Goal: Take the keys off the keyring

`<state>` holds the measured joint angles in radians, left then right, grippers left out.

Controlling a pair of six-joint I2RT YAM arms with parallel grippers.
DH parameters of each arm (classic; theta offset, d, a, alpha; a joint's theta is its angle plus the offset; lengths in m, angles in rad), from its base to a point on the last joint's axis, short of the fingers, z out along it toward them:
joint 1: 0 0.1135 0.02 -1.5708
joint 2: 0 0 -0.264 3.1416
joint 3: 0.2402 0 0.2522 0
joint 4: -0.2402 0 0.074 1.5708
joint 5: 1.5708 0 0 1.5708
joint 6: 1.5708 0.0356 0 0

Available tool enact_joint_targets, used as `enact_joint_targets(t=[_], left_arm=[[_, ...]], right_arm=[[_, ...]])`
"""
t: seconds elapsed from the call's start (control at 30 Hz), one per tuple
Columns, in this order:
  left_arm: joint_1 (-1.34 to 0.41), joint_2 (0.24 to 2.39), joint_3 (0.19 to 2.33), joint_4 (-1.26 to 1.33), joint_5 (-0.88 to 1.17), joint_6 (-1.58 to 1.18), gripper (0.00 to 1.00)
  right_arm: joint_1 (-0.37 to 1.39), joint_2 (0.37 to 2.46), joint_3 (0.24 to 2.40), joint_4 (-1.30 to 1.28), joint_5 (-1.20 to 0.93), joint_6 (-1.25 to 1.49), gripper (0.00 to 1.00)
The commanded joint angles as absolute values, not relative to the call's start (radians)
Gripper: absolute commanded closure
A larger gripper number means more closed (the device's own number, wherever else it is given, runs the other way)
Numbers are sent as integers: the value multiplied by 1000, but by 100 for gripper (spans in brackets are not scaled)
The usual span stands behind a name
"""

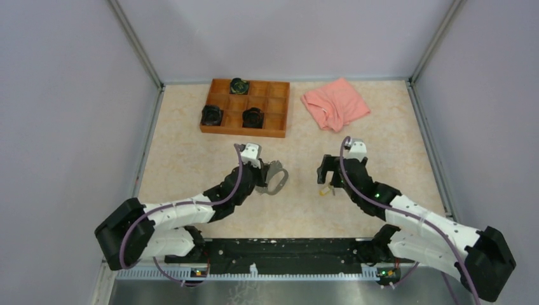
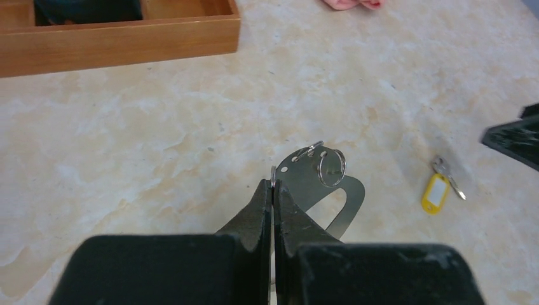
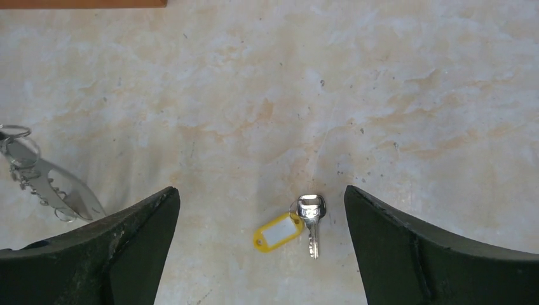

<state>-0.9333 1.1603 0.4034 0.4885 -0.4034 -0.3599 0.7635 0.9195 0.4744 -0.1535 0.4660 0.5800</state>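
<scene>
- Pale plain walls enclose a beige, marble-patterned tabletop (image 1: 191, 165), smooth and faintly speckled.
- At the far side sits a wooden tray (image 1: 245, 132) of square compartments holding black round objects (image 1: 211, 115). A crumpled pink cloth (image 1: 335, 103) lies to its right.
- The left gripper (image 2: 272, 190) is clenched on the near edge of the keyring (image 2: 311, 187) and holds it well above the table, left of centre.
- The keyring is a thin, flat loop of dull grey metal with small holes along its rim. Fine split rings (image 2: 332, 185) hang from those holes, and no key shows on them in these views.
- The right gripper (image 3: 259, 190) stands with its jaws spread wide and grasps nothing.
- Between those jaws, flat on the table, lies a small silvery key (image 3: 311, 219) with a glossy yellow tag (image 3: 278, 232). It is well apart from the keyring, to its right.
- Judgement: this key looks freed and set down.
- To finish the step well, the right arm should rise straight up so neither finger drags the light key.
- The left pinch should stay firm, since the slim plate could pivot between the pads.
- Each split ring is worth checking for any remaining key.
</scene>
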Motion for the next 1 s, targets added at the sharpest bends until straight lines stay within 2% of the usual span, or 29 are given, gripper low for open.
enact_joint_targets(t=[0.0, 0.1, 0.23, 0.37, 0.43, 0.53, 0.57, 0.6, 0.63, 0.67, 0.7, 0.97], left_arm=[[-866, 1228, 429, 428, -355, -412, 100], [-850, 1258, 422, 448, -328, -417, 100], [-846, 1268, 404, 490, -321, -414, 92], [-840, 1265, 421, 475, -326, -398, 76], [-839, 1254, 434, 460, -319, -380, 64], [-839, 1218, 451, 427, -309, -358, 54], [-839, 1202, 459, 410, -304, -350, 48], [-839, 1184, 468, 391, -300, -343, 35], [-839, 1166, 475, 372, -293, -336, 22], [-839, 1145, 483, 356, -280, -326, 4], [-840, 1126, 494, 334, -262, -314, 2], [-840, 1005, 665, 26, -209, -295, 1]], right_arm=[[755, 823, 555, -235, 525, 540, 1], [754, 766, 583, -266, 535, 517, 1], [754, 719, 616, -297, 522, 516, 1], [755, 680, 628, -321, 530, 513, 1], [754, 660, 636, -342, 536, 510, 1], [754, 638, 654, -369, 544, 501, 1], [754, 632, 662, -379, 549, 499, 1], [753, 627, 671, -385, 553, 497, 1], [753, 622, 677, -388, 553, 487, 1], [754, 620, 683, -387, 549, 479, 1], [754, 620, 688, -389, 549, 473, 1], [754, 597, 730, -396, 553, 447, 1]])
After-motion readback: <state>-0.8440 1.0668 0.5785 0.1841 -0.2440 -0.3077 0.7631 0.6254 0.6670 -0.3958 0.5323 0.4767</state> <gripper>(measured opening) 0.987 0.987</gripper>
